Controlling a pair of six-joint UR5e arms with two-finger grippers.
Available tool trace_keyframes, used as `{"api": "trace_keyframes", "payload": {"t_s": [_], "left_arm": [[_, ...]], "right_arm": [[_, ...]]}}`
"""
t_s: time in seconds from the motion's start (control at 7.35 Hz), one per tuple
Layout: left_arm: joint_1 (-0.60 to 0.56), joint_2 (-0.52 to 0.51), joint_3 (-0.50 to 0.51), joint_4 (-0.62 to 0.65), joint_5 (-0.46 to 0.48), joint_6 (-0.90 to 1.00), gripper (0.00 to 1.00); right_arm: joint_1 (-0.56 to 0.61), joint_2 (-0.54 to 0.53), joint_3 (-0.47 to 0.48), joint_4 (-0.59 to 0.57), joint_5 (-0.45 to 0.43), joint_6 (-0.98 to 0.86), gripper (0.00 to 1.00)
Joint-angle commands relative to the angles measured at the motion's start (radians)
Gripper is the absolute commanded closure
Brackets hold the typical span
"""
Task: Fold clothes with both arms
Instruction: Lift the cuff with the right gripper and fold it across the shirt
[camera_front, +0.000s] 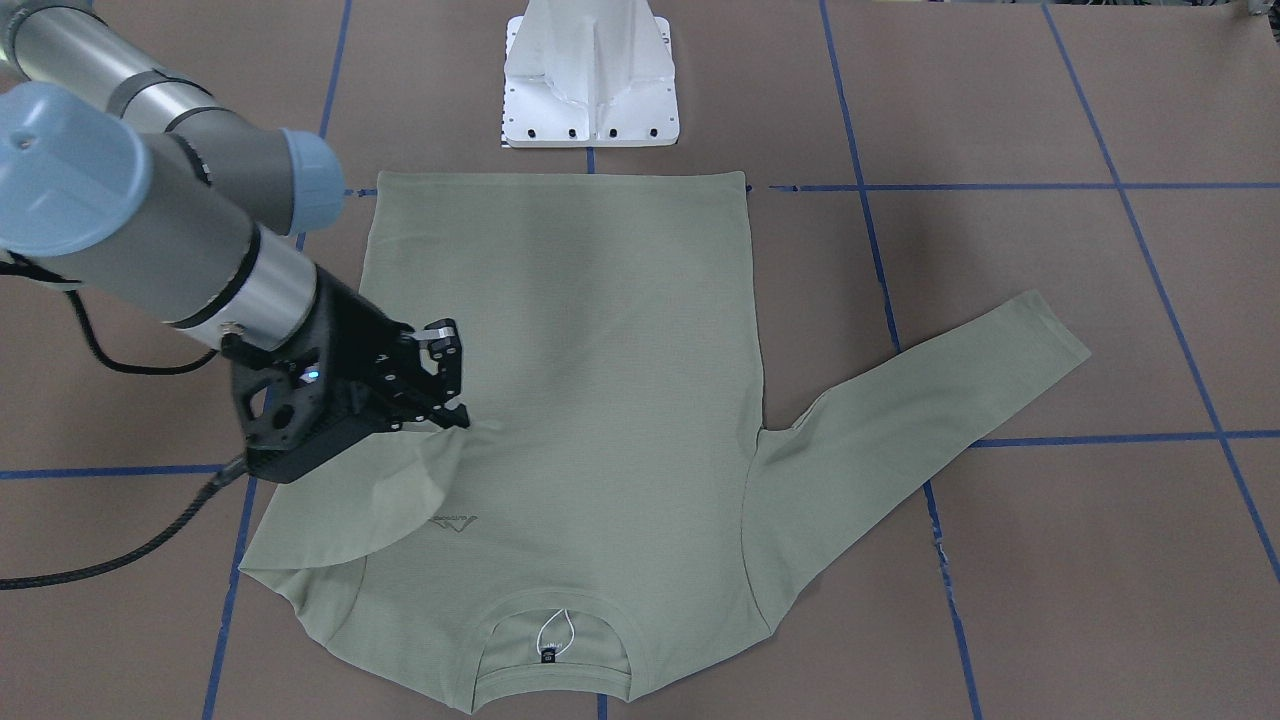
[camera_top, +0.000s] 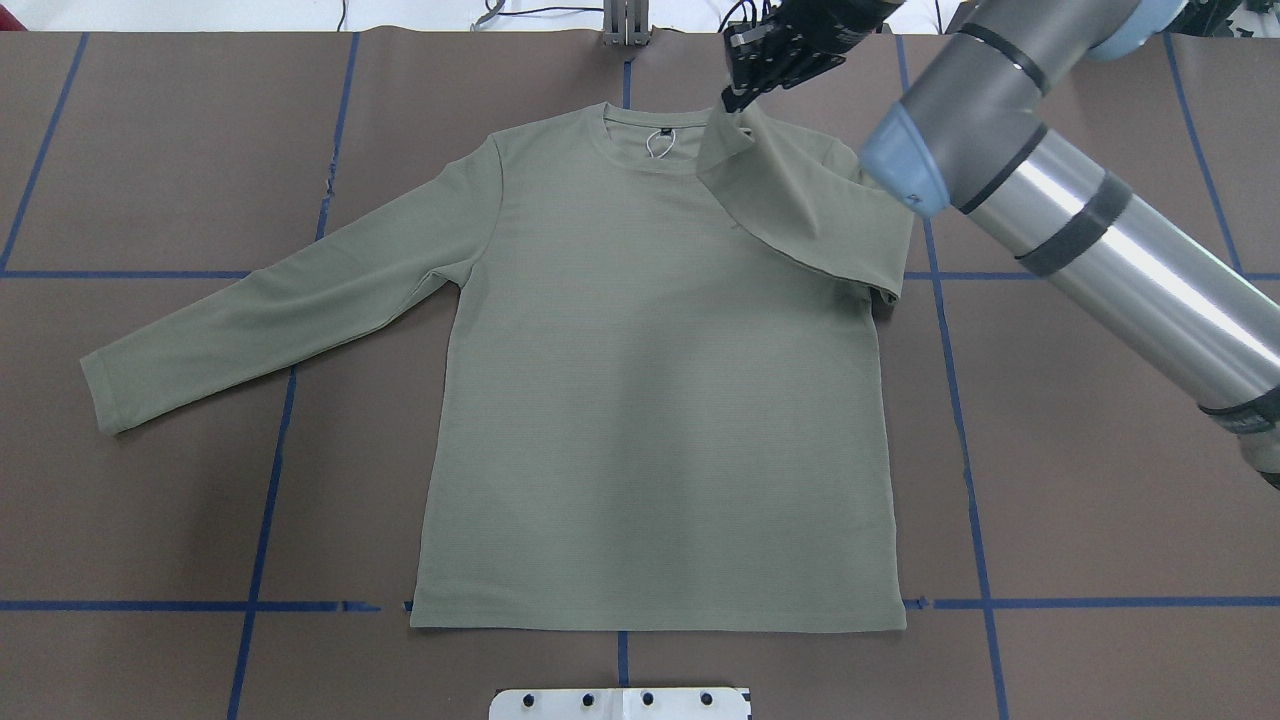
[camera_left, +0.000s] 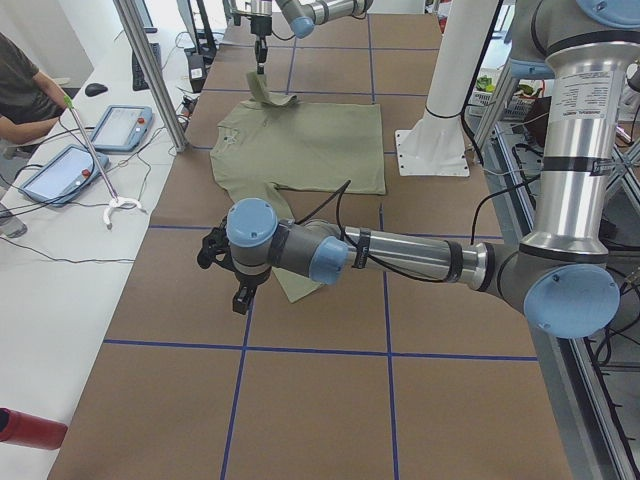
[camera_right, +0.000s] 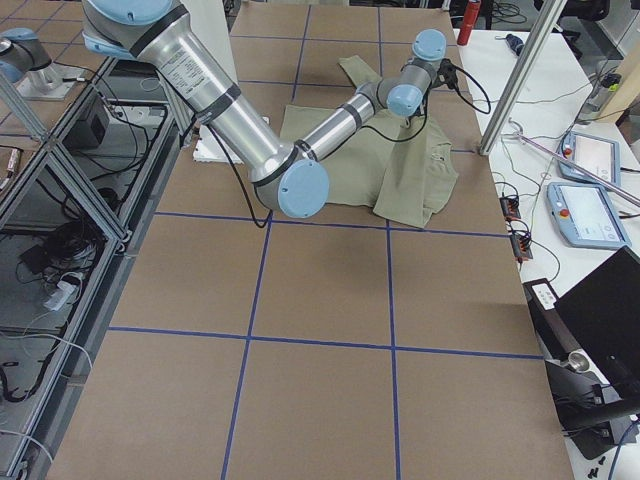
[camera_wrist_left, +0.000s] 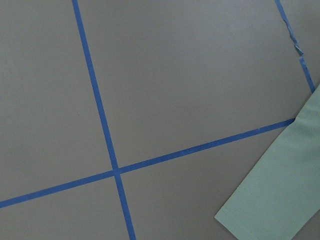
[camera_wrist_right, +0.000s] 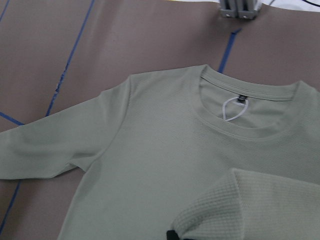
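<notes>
The pale sage-green shirt lies flat and face up on the brown table, neck away from the robot, with the black label and white loop showing. My right gripper is shut on the cuff of the shirt's left sleeve and holds it folded over the chest near the collar; it also shows in the overhead view. The other sleeve lies stretched out flat. My left gripper hovers beside that sleeve's cuff; it is open.
The white pedestal base stands at the robot's side of the table, just past the shirt's hem. Blue tape lines cross the table. A side bench with tablets and an operator runs along the far edge.
</notes>
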Motion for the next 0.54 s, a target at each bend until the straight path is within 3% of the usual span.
{"api": "trace_keyframes", "payload": {"t_s": [0.0, 0.41], "left_arm": [[0.000, 0.004, 0.002, 0.001, 0.000, 0.002, 0.00], [0.000, 0.010, 0.005, 0.001, 0.000, 0.002, 0.00]], "right_arm": [[-0.106, 0.141, -0.096, 0.000, -0.127, 0.029, 1.00], [-0.219, 0.177, -0.143, 0.001, -0.266, 0.028, 1.00]]}}
